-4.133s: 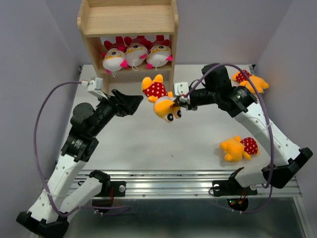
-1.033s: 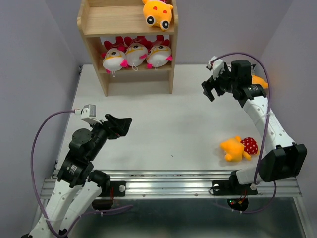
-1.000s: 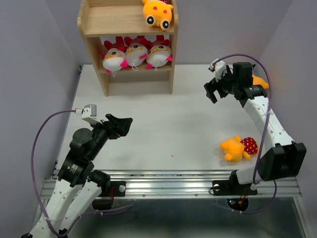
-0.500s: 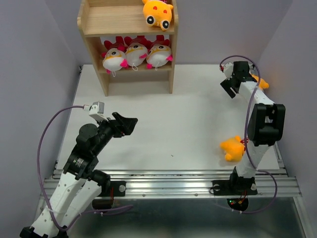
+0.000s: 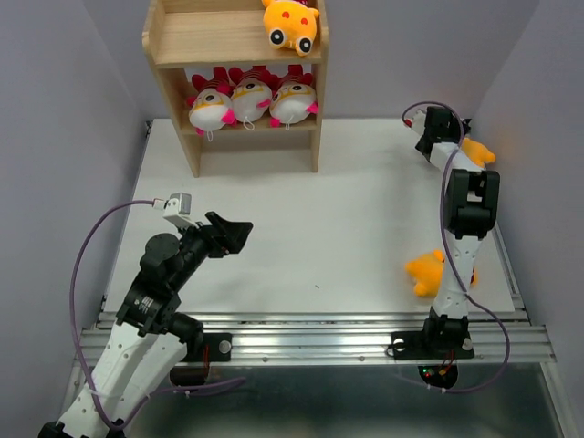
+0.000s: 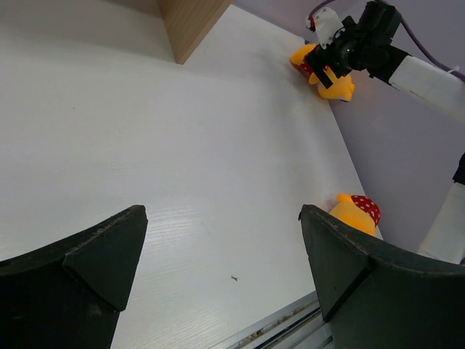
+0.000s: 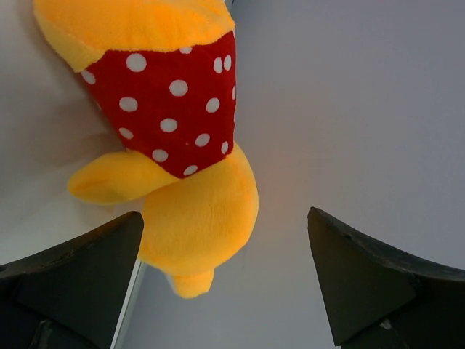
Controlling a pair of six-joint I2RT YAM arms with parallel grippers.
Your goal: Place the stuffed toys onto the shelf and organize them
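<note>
The wooden shelf (image 5: 173, 50) stands at the back left. Three white-faced stuffed toys (image 5: 249, 100) fill its lower tier, and one orange toy (image 5: 290, 24) lies at the right end of the top tier. A second orange toy (image 5: 477, 151) with a red dotted body (image 7: 171, 109) lies at the far right by the wall. My right gripper (image 5: 449, 137) hovers just at it, open (image 7: 225, 273), holding nothing. A third orange toy (image 5: 424, 272) lies near the front right, partly hidden by the right arm. My left gripper (image 5: 237, 234) is open and empty (image 6: 221, 254) over the table's left front.
The purple side wall (image 7: 349, 109) runs right behind the far right toy. The right arm's upright links (image 5: 470, 214) stand between the two table toys. A metal rail (image 5: 310, 333) borders the table's near edge.
The right gripper has swung back and right, from mid-table toward the wall, ending at the far right orange toy. The left arm shifted down. The orange toy the right gripper held is now on the shelf's top tier.
</note>
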